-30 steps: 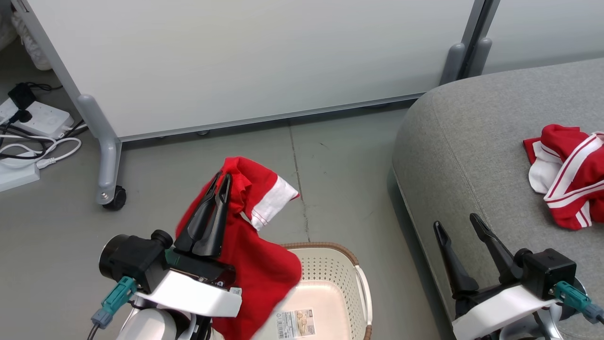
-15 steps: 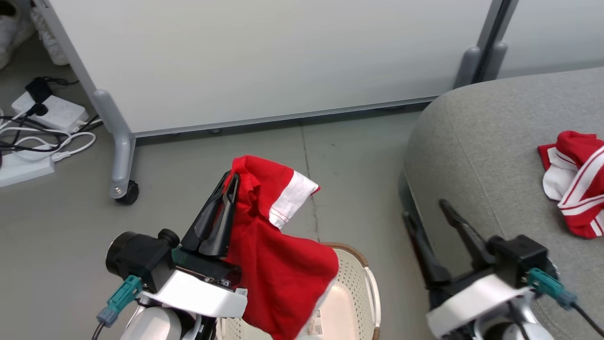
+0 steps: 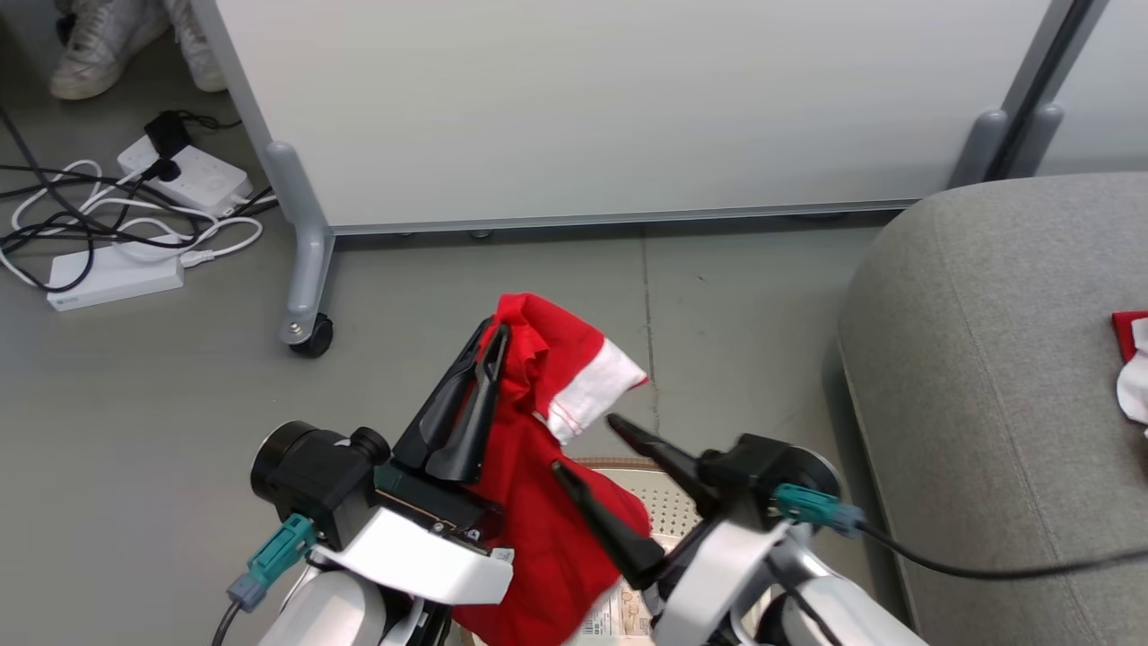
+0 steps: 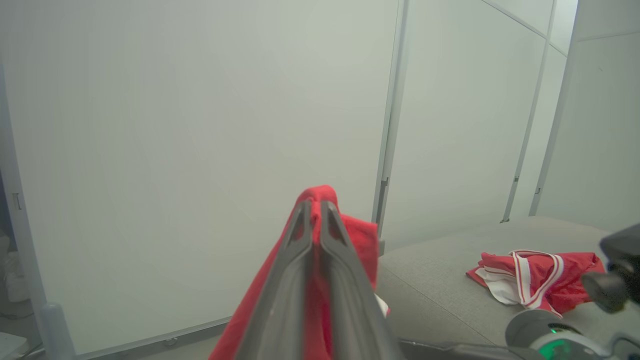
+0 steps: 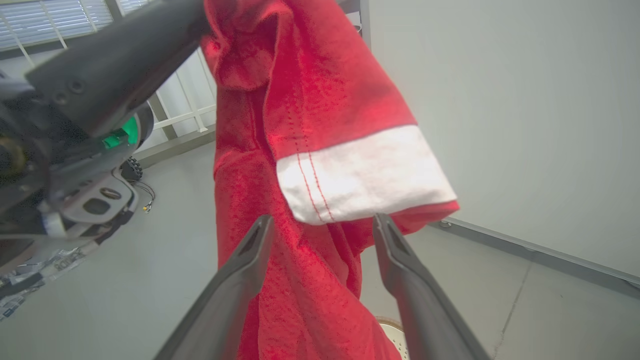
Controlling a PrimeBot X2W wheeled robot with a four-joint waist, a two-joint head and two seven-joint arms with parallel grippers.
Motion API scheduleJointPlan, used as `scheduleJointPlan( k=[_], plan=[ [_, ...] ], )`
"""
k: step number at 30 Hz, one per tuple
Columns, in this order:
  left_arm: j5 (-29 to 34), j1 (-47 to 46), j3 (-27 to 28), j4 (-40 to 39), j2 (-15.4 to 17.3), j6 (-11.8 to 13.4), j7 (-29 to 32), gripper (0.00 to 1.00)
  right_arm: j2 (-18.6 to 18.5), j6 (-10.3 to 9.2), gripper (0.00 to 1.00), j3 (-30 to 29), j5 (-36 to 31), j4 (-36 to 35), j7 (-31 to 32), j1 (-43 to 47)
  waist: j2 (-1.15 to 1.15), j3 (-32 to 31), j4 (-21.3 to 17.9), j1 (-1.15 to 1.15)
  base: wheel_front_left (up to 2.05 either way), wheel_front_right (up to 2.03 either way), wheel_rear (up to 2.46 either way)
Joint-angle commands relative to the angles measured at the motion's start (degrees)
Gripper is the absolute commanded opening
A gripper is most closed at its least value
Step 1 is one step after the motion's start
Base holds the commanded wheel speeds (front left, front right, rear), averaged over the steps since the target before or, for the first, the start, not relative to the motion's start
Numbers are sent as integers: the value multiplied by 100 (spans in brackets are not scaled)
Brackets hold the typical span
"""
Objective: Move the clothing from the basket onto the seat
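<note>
My left gripper [image 3: 496,330] is shut on a plain red garment with a white hem [image 3: 538,431] and holds it up over the cream perforated basket [image 3: 668,513]. The cloth hangs down and hides most of the basket. My right gripper [image 3: 586,443] stands open right beside the hanging cloth. In the right wrist view its fingers [image 5: 322,219] straddle the fabric just under the white hem [image 5: 360,175]. In the left wrist view the shut fingers [image 4: 312,206] pinch a red fold [image 4: 352,235]. A striped red garment [image 4: 535,277] lies on the grey seat [image 3: 987,359].
A pale grey wheeled partition panel [image 3: 583,108] stands behind, its caster [image 3: 309,336] on the floor to the left. Power strips and tangled cables [image 3: 117,260] lie at the far left, and a person's shoes [image 3: 99,45] are behind them. Grey floor runs between basket and panel.
The head camera has turned, shifting the scene right. My right gripper has swung left from beside the seat to the hanging garment. The left gripper still holds the garment up.
</note>
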Motion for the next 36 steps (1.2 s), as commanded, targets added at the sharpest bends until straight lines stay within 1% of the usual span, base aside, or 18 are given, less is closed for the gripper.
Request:
scheduleJointPlan(
  k=[1,10,11,12,16,20,21,22,23,27,29,31,33,34,36],
  plan=[
    [34,-120,-11,4,2,-38,-23,0,-35,8,100,122,96,109,-43,-130,0,9,55,0,0,0,0],
    [36,-215,-187,22,-74,-139,-48,0,59,8,100,1253,889,1168,-379,-1120,0,86,198,0,0,0,0],
    [36,-226,-210,29,-81,-140,-51,0,71,8,49,1359,994,1272,-430,-1213,0,93,207,0,0,0,0],
    [36,-232,-222,31,-88,-146,-53,0,78,8,0,1452,1102,1367,-486,-1296,0,100,215,0,0,0,0],
    [30,-244,-248,46,-80,-181,-59,0,97,8,0,1655,1357,1678,-757,-1552,0,137,210,0,0,0,0],
    [14,-255,-222,35,-45,-165,-62,0,103,8,0,1639,1481,1866,-1107,-1697,0,165,158,0,0,0,0],
    [15,-261,-209,31,-36,-146,-66,31,106,8,0,1620,1495,1901,-1175,-1717,0,172,138,0,0,0,0],
    [15,-263,-196,30,-30,-127,-70,64,106,8,0,1594,1502,1932,-1224,-1732,0,177,118,0,0,0,0],
    [17,-263,-181,26,-27,-102,-76,100,105,8,0,1547,1494,1950,-1280,-1750,0,182,97,0,0,0,0],
    [105,-264,-107,-17,2,-3,-103,100,88,8,0,1288,1358,1995,-1426,-1772,0,179,-4,0,0,0,0],
    [143,-233,-80,-42,28,45,-110,100,22,8,0,1029,1205,1995,-1476,-1701,0,165,-88,0,0,0,0],
    [167,-232,-83,-42,56,50,-117,100,-4,8,0,929,1156,1988,-1486,-1664,0,160,-120,0,0,0,0],
    [196,-212,-105,-56,82,28,-127,100,-57,8,0,714,1051,1969,-1488,-1604,0,160,-194,0,0,0,0],
    [261,-181,-162,-25,133,-1,-101,100,-116,8,0,489,957,1946,-1496,-1536,0,165,-270,0,0,0,0],
    [312,-183,-245,14,208,-44,-59,100,-159,8,0,275,851,1921,-1500,-1484,0,186,-347,0,0,0,0]
  ],
)
